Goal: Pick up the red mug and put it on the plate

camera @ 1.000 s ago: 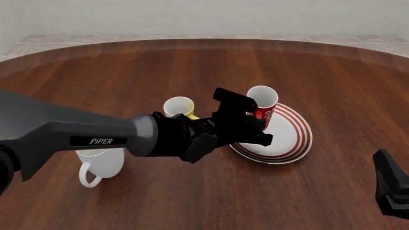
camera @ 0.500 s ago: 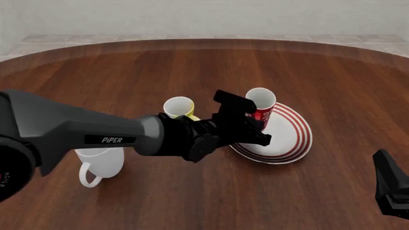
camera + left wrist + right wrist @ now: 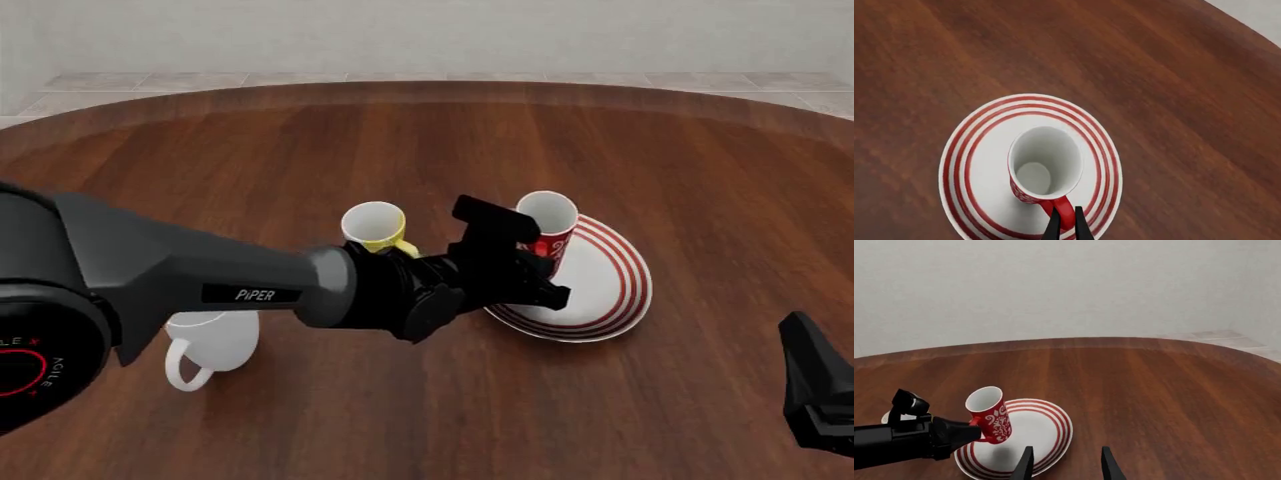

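The red mug [image 3: 547, 232] with white lettering leans over the inner left part of the red-ringed plate [image 3: 617, 290]. My left gripper [image 3: 530, 258] is shut on the mug's handle [image 3: 1062, 212], which sits between the two dark fingertips [image 3: 1054, 229]. The right wrist view shows the mug [image 3: 991, 416] tilted, its base low over the plate [image 3: 1051, 426]; whether it touches is unclear. My right gripper [image 3: 1066, 466] is open and holds nothing, back at the near right [image 3: 817, 395], well away from the plate.
A yellow-and-white mug [image 3: 374, 225] stands just left of the left gripper. A big white mug [image 3: 211, 340] stands at the near left, partly behind the left arm [image 3: 200, 280]. The round wooden table [image 3: 441, 140] stretches beyond.
The left gripper has lowered the red mug a little over the plate's left part. The left arm has reached further into view. The right gripper has not moved.
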You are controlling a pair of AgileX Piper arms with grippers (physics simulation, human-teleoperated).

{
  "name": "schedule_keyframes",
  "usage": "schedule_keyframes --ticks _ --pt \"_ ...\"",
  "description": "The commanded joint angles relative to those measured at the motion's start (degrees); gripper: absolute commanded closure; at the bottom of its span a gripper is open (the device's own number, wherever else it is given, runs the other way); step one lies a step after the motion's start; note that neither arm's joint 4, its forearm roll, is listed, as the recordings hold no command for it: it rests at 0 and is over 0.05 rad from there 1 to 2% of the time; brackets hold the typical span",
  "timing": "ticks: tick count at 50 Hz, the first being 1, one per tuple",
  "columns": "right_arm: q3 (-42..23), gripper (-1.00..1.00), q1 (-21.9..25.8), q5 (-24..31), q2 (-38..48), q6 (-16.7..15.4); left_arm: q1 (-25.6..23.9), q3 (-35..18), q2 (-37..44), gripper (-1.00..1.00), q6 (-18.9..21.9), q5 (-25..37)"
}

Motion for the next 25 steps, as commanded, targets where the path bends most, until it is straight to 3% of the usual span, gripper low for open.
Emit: schedule_keyframes --ticks 1,25 --pt "-0.01 -1.0 -0.02 -0.17 0.15 0.04 -0.05 -0.84 0.59 1.0 0.18 -0.09" --pt "0.01 -1.0 -0.08 0.12 -0.16 0.27 0.12 -1.3 2.58 1.0 -1.26 -0.76"
